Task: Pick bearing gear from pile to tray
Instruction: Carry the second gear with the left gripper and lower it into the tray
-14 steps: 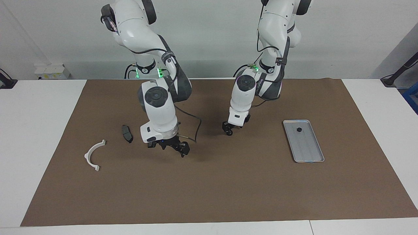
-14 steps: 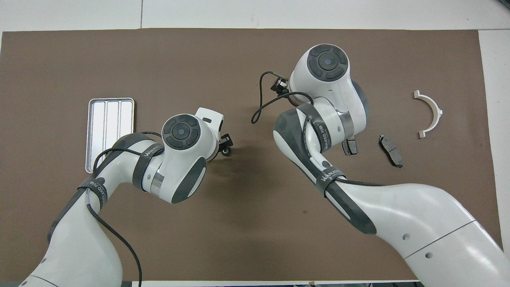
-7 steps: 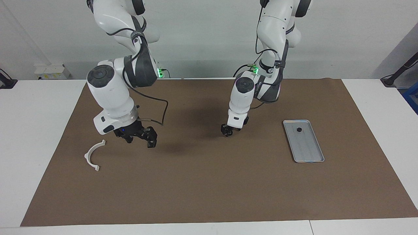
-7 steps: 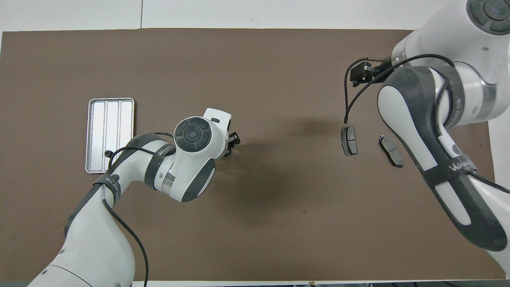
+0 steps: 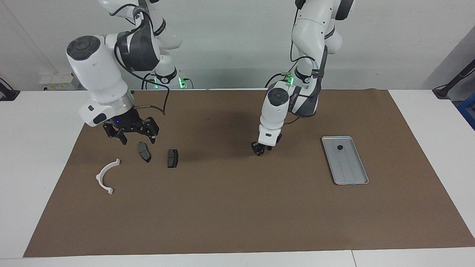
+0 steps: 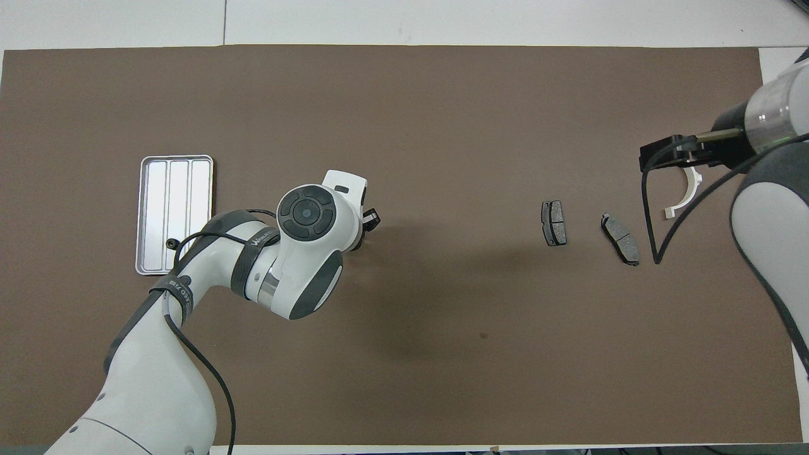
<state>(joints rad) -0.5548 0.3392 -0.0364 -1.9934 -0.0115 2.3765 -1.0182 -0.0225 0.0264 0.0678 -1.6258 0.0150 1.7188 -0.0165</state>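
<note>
**One round piece on the tray, left jaws low at mid-bench**

The right arm [image 5: 96, 70] hangs raised over the right arm's end of the bench [image 5: 44, 148]. Its jaws are spread and empty, high over the area around two brake pads [image 5: 144, 152], and it appears to be waiting.

The left arm [image 5: 276, 100] reaches down to the middle of the brown mat [image 5: 237, 207], with its jaws just above the surface. Neither view shows whether they are closed on a piece, so I cannot tell.

The tray [image 5: 356, 178] lies toward the left arm's end. One small black round piece [image 5: 340, 147] sits at its nearer end, apart from the rim. The second pad [image 5: 172, 158] lies beside the first, and the white bracket [image 5: 107, 176] is farther out from the robots. No loose gear shows on the mat.

The step in hand is probably the left arm's carry to the tray. To do it well, lift straight up until clear of the mat. Then cross to the tray and come down over a bare ridge beside the piece already there. Release low, since a round part is likely to roll. The right jaws should stay up, off the pads.
</note>
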